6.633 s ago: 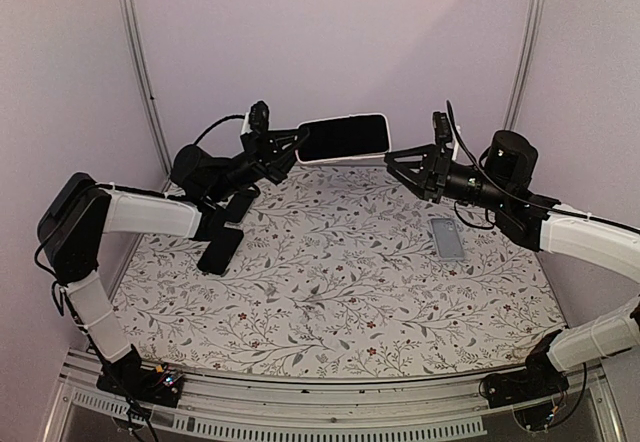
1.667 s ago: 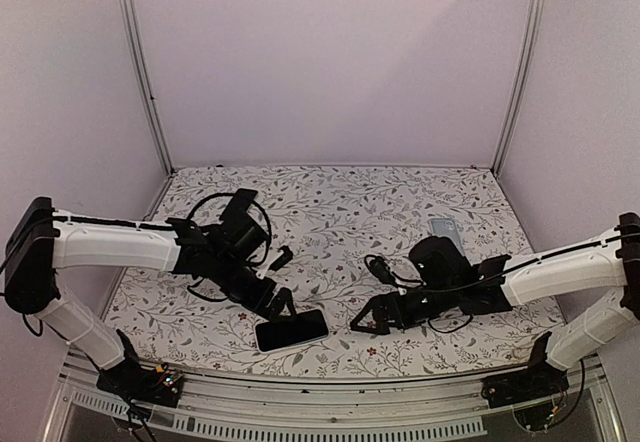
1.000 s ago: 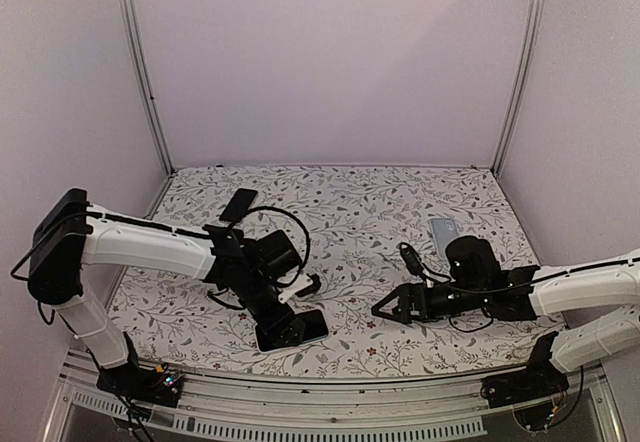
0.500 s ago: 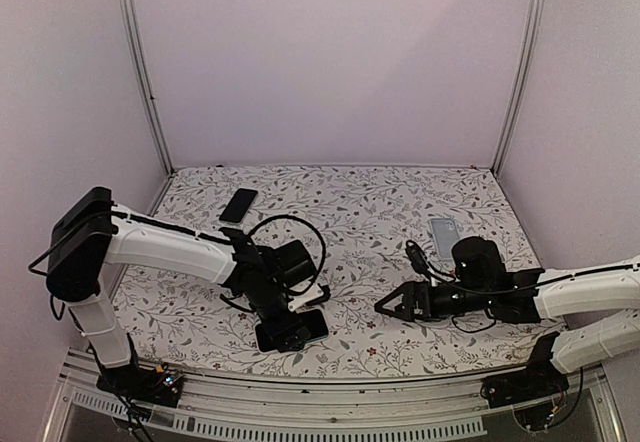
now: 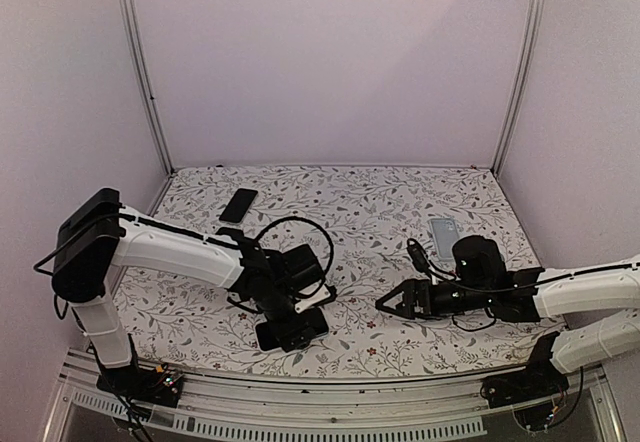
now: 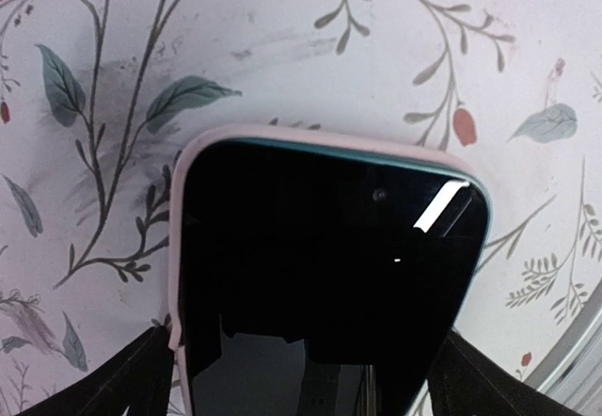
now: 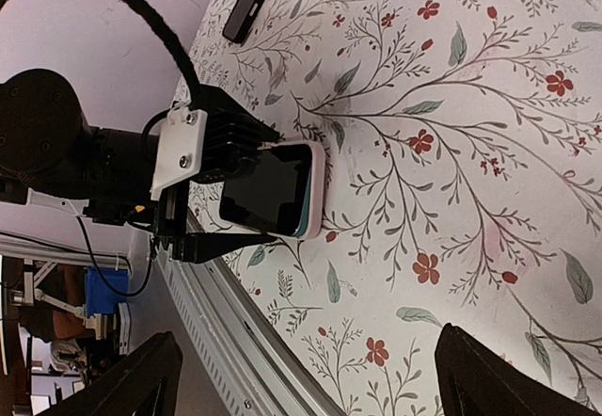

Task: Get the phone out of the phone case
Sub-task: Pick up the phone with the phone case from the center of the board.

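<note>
Phone (image 6: 329,275) lies screen-up inside its phone case (image 6: 175,247), flat on the floral table (image 5: 380,222) close to the near edge. The left gripper (image 6: 305,333) is low over it with its jaws spread, one finger against each long side. I cannot tell whether they are squeezing or only bracketing it. The handset looks light and stiff. Its glossy glass face is probably slick and the part most likely to crack, so I would not press or clamp there. The pale rim of the case appears soft and rubbery. It should flex, offer some friction and peel back from a corner. A sensible hold is across the long edges with one gripper while the other works a corner lip off. Lying flat, it leaves little room to get a fingertip underneath. The right gripper (image 5: 388,302) hovers a little farther in and to the right, apart from the phone, with its jaws wide and empty. Farther back on the right sits a grey flat device (image 5: 443,231), either a phone or a case. Farthest, at the back left, lies a black phone (image 5: 238,205).
</note>
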Robot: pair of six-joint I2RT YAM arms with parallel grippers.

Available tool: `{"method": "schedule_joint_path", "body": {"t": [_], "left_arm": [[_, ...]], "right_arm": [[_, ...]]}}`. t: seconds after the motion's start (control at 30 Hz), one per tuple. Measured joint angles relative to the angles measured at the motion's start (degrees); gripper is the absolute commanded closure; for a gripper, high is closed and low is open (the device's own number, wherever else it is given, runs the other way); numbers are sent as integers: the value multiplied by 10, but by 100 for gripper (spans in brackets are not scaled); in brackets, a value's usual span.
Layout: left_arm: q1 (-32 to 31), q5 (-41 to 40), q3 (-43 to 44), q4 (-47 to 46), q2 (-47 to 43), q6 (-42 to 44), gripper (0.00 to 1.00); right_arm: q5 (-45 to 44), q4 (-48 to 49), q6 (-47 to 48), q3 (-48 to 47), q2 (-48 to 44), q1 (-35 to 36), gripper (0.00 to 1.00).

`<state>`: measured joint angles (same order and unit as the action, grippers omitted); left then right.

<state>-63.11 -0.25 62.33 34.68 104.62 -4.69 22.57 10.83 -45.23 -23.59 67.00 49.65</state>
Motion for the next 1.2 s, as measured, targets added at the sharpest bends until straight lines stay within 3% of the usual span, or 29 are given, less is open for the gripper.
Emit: {"method": "schedule_joint_path", "body": {"t": [0.2, 0.33, 0.53, 0.77, 1.2], "left_arm": [[0, -2, 2, -26, 4, -6, 37], [0, -3, 2, -40, 6, -17, 44], [14, 17, 2, -72, 8, -38, 48], [69, 105, 3, -123, 7, -89, 48], [129, 247, -28, -372, -30, -242, 48]], "right_arm": [[1, 4, -2, 0, 0, -16, 4], [10, 20, -6, -1, 8, -34, 4], [33, 42, -15, -19, 50, -45, 6], [51, 70, -21, -68, 100, -47, 10], [52, 139, -70, -135, 193, -50, 26]]}}
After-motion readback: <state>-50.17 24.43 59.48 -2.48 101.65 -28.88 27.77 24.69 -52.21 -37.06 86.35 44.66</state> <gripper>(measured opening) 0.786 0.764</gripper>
